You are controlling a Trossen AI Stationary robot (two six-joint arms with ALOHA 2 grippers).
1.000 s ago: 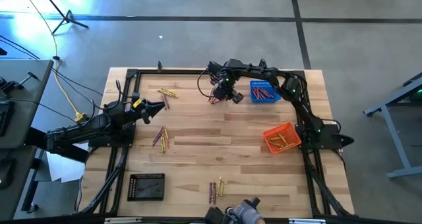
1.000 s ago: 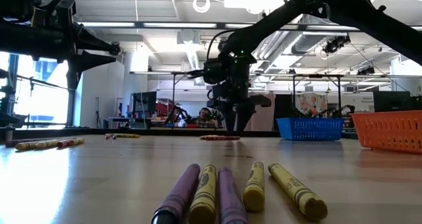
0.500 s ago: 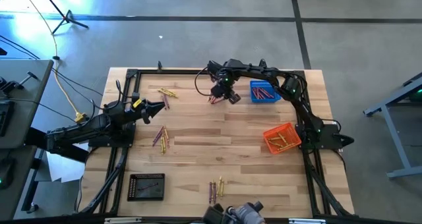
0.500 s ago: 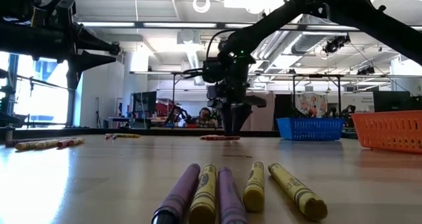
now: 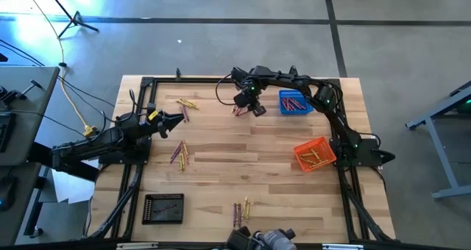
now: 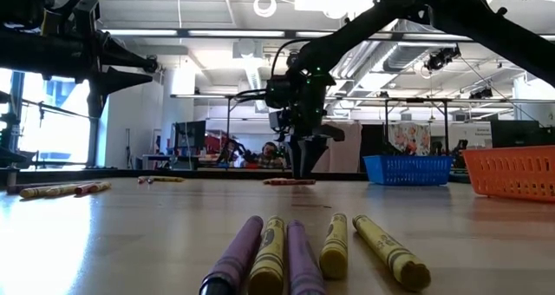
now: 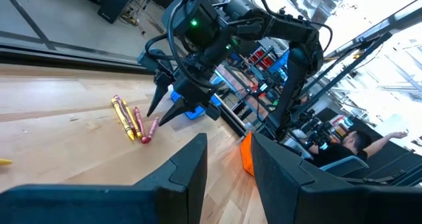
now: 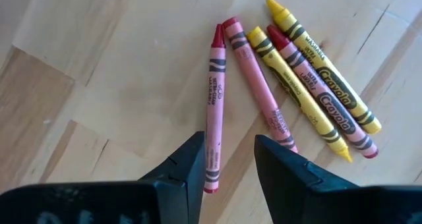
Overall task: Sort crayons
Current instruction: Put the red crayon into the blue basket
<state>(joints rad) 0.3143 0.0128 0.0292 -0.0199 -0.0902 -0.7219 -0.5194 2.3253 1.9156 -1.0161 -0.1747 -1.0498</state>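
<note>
Bright ceiling strip lights fill the low view; glare whitens the high view's upper left; foreground crayons (image 6: 286,258) blur slightly

The right tool (image 8: 227,161) hangs over the pale wooden worktop (image 8: 99,59), its two dark fingers (image 8: 188,165) apart with nothing between them. Five crayons (image 8: 290,85) lie beyond the tips, fanned out from a shared end. A red crayon (image 8: 212,109) lies off to one side, reaching down beside one finger. Next come a pink crayon (image 8: 257,85), then two yellow ones with a red one between them, touching.
</note>
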